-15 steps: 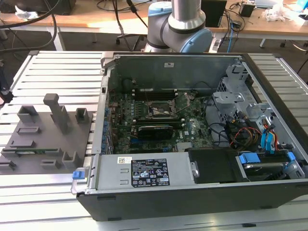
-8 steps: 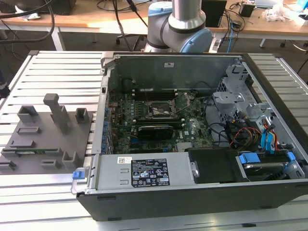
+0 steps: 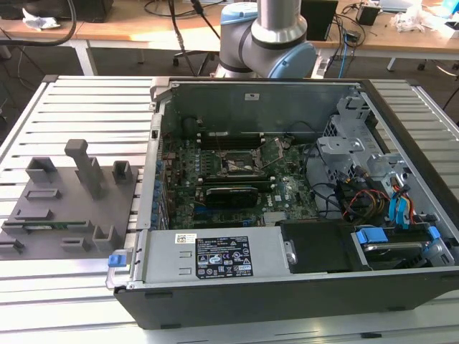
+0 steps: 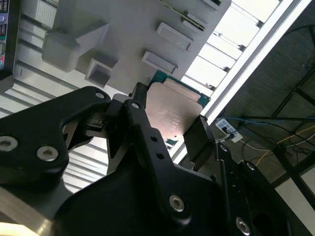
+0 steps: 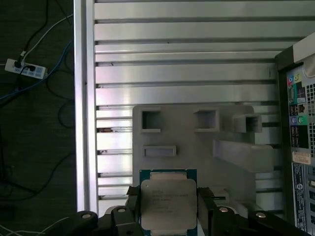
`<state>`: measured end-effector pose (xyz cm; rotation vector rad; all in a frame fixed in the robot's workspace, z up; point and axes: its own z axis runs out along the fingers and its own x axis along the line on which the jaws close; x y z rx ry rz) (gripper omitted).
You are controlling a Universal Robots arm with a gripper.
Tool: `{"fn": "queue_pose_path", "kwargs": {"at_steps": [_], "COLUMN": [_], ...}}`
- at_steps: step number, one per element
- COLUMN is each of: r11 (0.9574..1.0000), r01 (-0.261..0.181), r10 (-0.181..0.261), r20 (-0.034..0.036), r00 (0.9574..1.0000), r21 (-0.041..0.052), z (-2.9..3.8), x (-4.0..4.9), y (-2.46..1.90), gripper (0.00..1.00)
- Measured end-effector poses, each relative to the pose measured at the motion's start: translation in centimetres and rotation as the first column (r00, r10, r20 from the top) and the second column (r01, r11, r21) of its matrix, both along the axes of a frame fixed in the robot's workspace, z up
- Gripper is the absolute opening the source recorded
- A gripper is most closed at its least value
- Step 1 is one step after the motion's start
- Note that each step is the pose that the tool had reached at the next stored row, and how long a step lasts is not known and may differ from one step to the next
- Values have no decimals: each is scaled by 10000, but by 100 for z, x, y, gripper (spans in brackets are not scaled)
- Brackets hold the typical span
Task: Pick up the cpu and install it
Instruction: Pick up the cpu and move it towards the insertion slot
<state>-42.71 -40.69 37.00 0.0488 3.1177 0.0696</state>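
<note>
The cpu is a flat square chip with a silver-grey metal top and a green border. It sits between my gripper's two black fingers, which are shut on its opposite edges. In the second wrist view the cpu shows tilted in the same grip of the gripper. Below and beyond it lies the grey holder plate with its blocks and slots. The open computer case shows its motherboard, with the dark cpu socket near the middle, its frame raised.
The grey holder plate lies on the slatted metal table at the exterior view's left of the case. The arm's base stands behind the case. A long black card, cables and drive bays crowd the case.
</note>
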Motion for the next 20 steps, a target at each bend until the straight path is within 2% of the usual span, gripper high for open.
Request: {"fn": "queue_pose_path", "kwargs": {"at_steps": [7, 11, 13, 20], "r11": [10000, 10000, 10000, 10000], "r01": [0, 0, 1, 0], "r10": [0, 0, -1, 0], "r20": [-1, 0, 0, -3], "r00": [10000, 10000, 10000, 10000], "r21": [0, 0, 0, -3], "z": [169, 288, 306, 308], "x": [0, 0, 0, 17], "y": [5, 10, 12, 12], "gripper": [55, 55, 55, 55]}}
